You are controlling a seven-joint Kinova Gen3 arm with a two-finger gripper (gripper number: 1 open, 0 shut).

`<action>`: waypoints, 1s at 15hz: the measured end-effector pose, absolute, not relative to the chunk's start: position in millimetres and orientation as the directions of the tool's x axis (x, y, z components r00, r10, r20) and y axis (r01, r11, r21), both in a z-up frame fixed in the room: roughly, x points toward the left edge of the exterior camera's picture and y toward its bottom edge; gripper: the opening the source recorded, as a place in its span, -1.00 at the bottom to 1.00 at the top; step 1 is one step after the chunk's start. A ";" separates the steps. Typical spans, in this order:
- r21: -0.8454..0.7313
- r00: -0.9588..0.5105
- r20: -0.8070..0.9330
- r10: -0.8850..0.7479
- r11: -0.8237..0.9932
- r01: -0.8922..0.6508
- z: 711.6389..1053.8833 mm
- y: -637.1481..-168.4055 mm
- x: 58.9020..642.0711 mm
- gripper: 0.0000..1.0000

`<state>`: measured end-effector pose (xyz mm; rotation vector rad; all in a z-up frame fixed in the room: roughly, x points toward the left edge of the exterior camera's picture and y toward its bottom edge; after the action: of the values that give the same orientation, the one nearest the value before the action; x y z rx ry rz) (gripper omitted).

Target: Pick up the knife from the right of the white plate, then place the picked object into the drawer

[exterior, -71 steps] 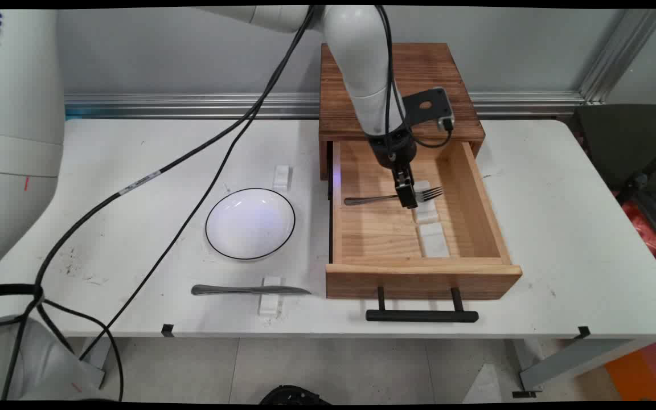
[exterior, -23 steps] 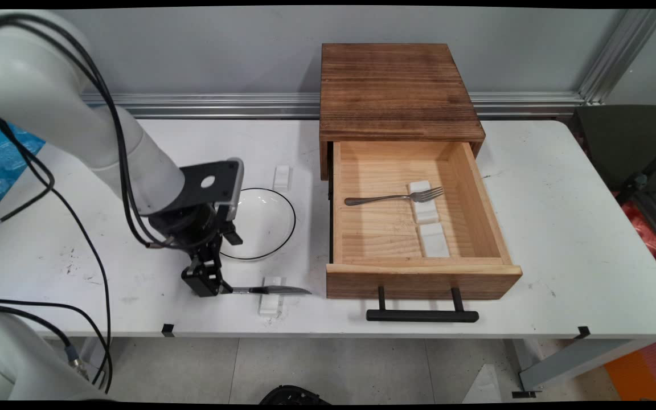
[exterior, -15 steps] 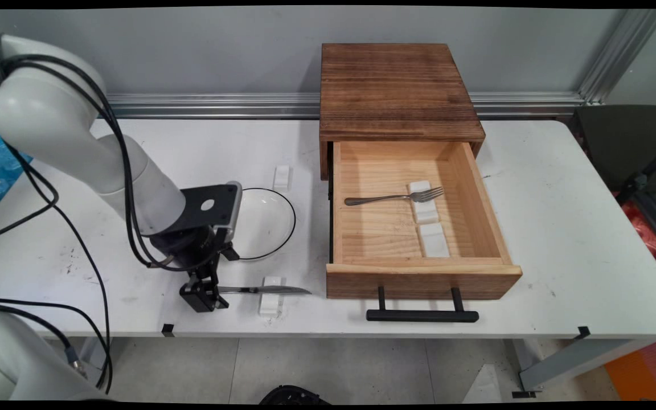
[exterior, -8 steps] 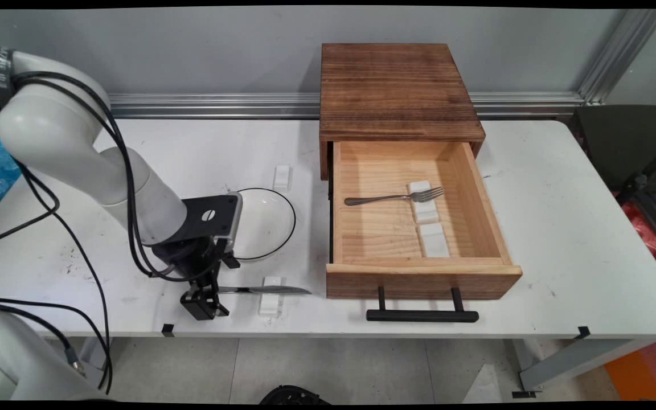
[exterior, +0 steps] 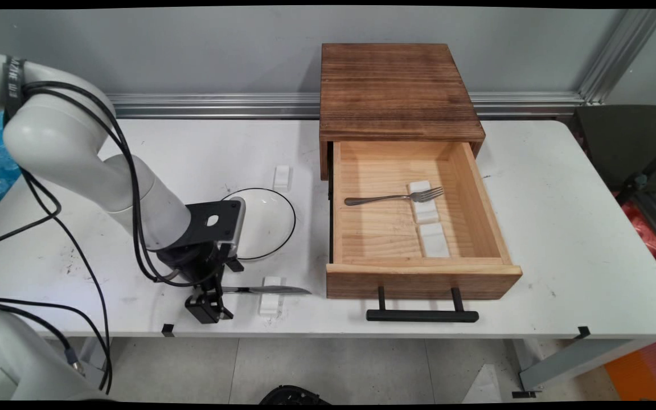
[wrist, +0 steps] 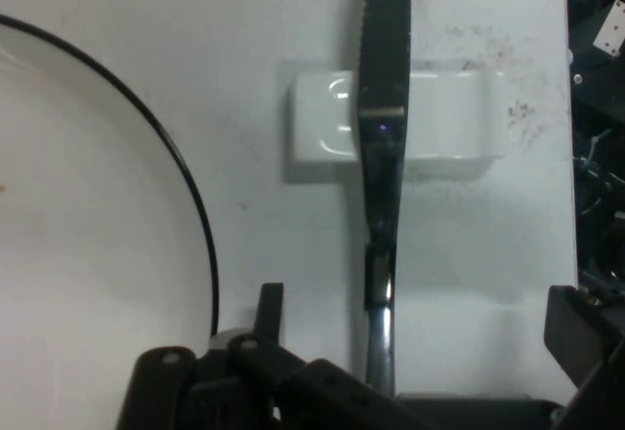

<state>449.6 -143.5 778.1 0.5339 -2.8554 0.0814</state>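
Observation:
My gripper [exterior: 208, 307] stands low over the table's near edge, at the handle end of a metal knife [exterior: 271, 290]. The knife's blade lies across a small white rest [exterior: 271, 302]. In the hand view the knife [wrist: 383, 156] runs up the middle over the rest [wrist: 439, 127], and its handle passes between my fingers [wrist: 270, 303]. The gripper [wrist: 420, 322] is open, with the fingers apart on either side of the handle and not touching it. The handle's end is hidden under the hand.
A white plate [exterior: 268, 219] with a black rim sits just behind the gripper. The wooden cabinet [exterior: 396, 85] has its drawer [exterior: 419, 276] pulled out, holding a fork [exterior: 396, 197] and two white rests [exterior: 433, 239]. Another rest [exterior: 282, 176] lies behind the plate.
The arm left the fork in the drawer and came to the knife's handle. Over the last second the gripper slid slightly toward the table's near edge and lower.

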 end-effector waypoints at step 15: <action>0.000 -0.904 0.254 -0.343 0.935 -0.355 774.9 -142.3 448.1 -1.00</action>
<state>448.1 -142.3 774.9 0.5209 -2.8412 0.0674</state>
